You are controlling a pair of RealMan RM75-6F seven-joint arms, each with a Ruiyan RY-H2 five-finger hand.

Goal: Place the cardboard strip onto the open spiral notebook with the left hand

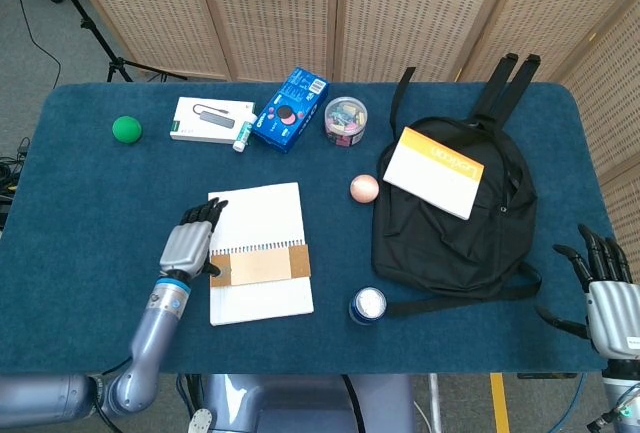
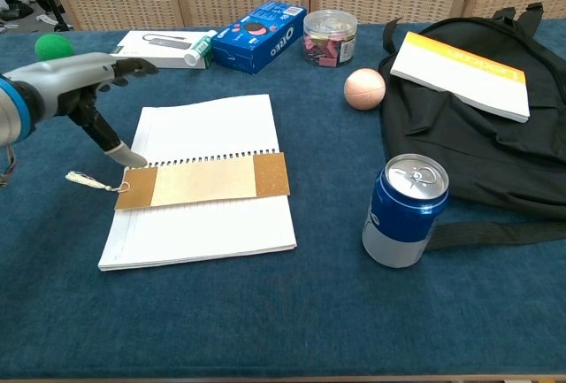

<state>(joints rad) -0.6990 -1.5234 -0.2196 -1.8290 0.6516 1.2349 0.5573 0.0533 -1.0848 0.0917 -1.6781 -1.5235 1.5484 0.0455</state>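
The tan cardboard strip [image 1: 262, 266] [image 2: 203, 181] lies flat across the spiral binding of the open notebook [image 1: 258, 218] [image 2: 208, 122], its left end with a string tassel overhanging the notebook's left edge. My left hand [image 1: 188, 243] [image 2: 84, 91] hovers just left of the notebook, lifted off the strip, fingers spread and holding nothing. My right hand [image 1: 603, 298] stays at the far right table edge, fingers spread and empty; it is outside the chest view.
A blue can [image 1: 367, 305] [image 2: 405, 209] stands right of the notebook. A black backpack [image 1: 455, 223] with a yellow-edged book [image 1: 433, 171] fills the right side. A pink ball [image 1: 364, 188], clip jar [image 1: 345, 118], Oreo box [image 1: 290, 108], white box [image 1: 212, 118] and green ball [image 1: 126, 129] line the back.
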